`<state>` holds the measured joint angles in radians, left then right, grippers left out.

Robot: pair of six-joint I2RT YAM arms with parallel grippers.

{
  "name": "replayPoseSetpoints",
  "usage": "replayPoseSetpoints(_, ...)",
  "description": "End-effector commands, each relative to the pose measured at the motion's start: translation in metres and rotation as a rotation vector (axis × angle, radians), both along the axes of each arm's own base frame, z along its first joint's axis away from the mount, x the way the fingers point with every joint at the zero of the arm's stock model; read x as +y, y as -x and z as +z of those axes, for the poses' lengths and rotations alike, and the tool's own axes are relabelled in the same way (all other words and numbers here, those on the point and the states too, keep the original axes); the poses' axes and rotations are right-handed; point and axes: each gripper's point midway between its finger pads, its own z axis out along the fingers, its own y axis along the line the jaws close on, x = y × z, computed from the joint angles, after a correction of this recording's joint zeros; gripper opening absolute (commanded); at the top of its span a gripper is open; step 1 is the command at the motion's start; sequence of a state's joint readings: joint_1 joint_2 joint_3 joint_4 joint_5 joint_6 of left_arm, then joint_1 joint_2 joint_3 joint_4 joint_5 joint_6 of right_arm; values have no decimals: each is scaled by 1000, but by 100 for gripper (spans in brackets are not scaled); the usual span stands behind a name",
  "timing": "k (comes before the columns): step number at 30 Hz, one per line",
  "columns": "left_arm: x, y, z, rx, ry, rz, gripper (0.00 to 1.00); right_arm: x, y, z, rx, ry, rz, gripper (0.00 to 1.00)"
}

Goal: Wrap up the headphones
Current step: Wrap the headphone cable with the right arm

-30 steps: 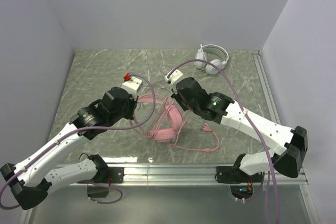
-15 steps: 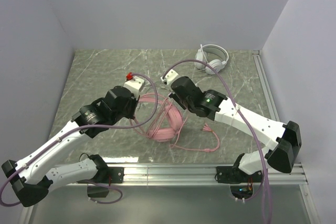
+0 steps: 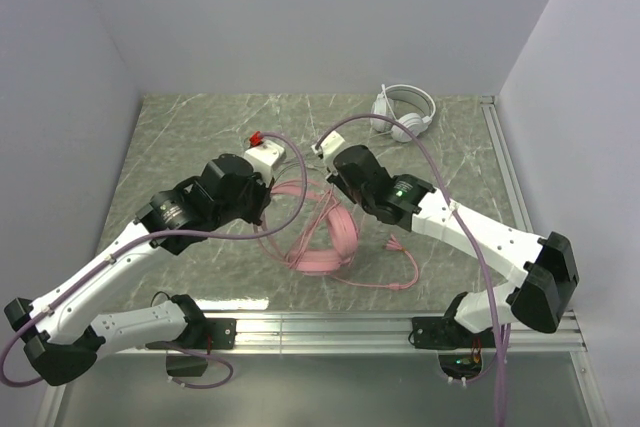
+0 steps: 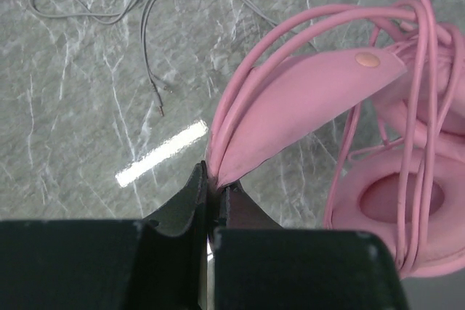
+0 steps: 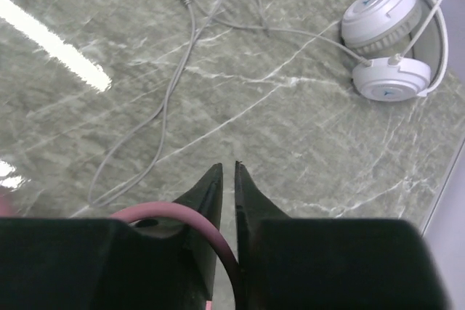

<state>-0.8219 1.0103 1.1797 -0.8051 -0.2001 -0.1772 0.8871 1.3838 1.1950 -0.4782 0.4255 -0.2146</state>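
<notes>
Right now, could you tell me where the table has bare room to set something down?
Bare: the table's far-left corner, beyond the left arm, and the right strip between the right arm and the rail. Crowded: the middle, with the pink headphones, their cable and the white headphones' thin grey cable.

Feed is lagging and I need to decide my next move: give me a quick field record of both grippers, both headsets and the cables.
left gripper: shut on headband of pink headphones
right gripper: jaws nearly together, pink cable running between them; grip unclear
white headphones: far right corner of table, no gripper on them
grey cable: loose on table
pink cable: turns along headband, slack on table
</notes>
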Motion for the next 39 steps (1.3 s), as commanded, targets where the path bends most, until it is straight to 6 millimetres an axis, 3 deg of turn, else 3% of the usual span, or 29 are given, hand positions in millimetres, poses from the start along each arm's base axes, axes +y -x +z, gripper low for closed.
replayPoseSetpoints(1, -7, 16, 27, -11, 61, -84, 0, -8, -19, 35, -121, -105, -56, 20)
replayPoseSetpoints(8, -19, 32, 43, 19, 150, -153, 0, -3, -14, 43, -119, -313, -11, 22)
replayPoseSetpoints(12, -29, 40, 53, 38, 203, -204, 0, -2, -13, 32, -101, -369, 0, 21)
replayPoseSetpoints(16, -26, 39, 61, 30, 207, -186, 0, -2, -14, 22, -87, -375, -9, 23)
replayPoseSetpoints(20, -32, 45, 70, 52, 249, -207, 0, -2, -13, 8, -68, -397, -19, 17)
replayPoseSetpoints(26, -41, 47, 82, 81, 310, -205, 0, 7, -7, -6, -23, -479, 29, 15)
replayPoseSetpoints(27, -42, 47, 86, 77, 325, -202, 0, 11, -9, 0, -42, -511, 40, 15)
replayPoseSetpoints(33, -52, 42, 111, 112, 458, -120, 0, 20, -7, -7, -1, -599, 72, 15)
replayPoseSetpoints(39, -64, 41, 131, 159, 563, -91, 0, 37, 0, -25, 64, -684, 111, 14)
